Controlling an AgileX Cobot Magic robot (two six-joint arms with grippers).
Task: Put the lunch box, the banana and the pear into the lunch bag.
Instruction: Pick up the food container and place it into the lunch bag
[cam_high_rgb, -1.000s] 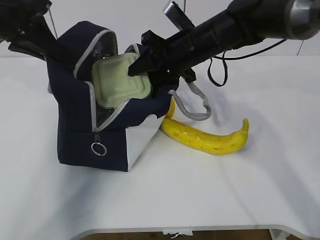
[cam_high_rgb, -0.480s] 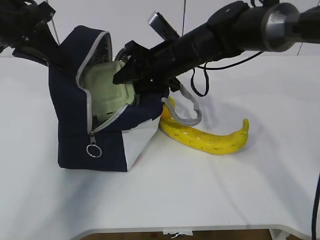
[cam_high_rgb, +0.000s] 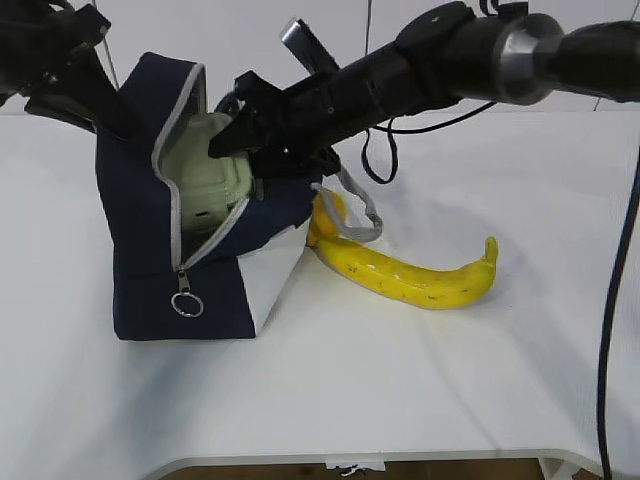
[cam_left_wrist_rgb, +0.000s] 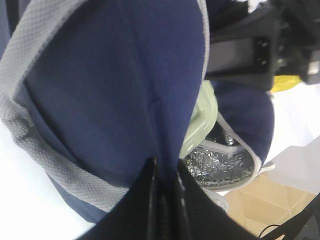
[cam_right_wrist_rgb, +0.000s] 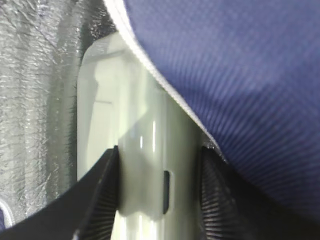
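The navy lunch bag (cam_high_rgb: 140, 260) stands open at the left of the white table. My left gripper (cam_high_rgb: 112, 112) is shut on its raised flap (cam_left_wrist_rgb: 110, 85); in the left wrist view the fabric is pinched between the jaws of that gripper (cam_left_wrist_rgb: 165, 172). My right gripper (cam_high_rgb: 238, 140) reaches into the bag's mouth, shut on the pale green lunch box (cam_high_rgb: 205, 175). The right wrist view shows this gripper (cam_right_wrist_rgb: 159, 175) clamping the box beside the silvery lining (cam_right_wrist_rgb: 35, 100). The banana (cam_high_rgb: 410, 275) lies right of the bag. The pear (cam_high_rgb: 325, 208) peeks out behind the bag's corner.
A grey webbing handle (cam_high_rgb: 355, 205) hangs over the pear. A zipper ring (cam_high_rgb: 183, 303) dangles on the bag's front. The table's front edge (cam_high_rgb: 350, 462) runs along the bottom. A black cable (cam_high_rgb: 610, 300) hangs at the far right.
My right arm has moved left and carried the lunch box deeper into the bag. The bag stands in about the same place. The left gripper keeps hold of the flap.
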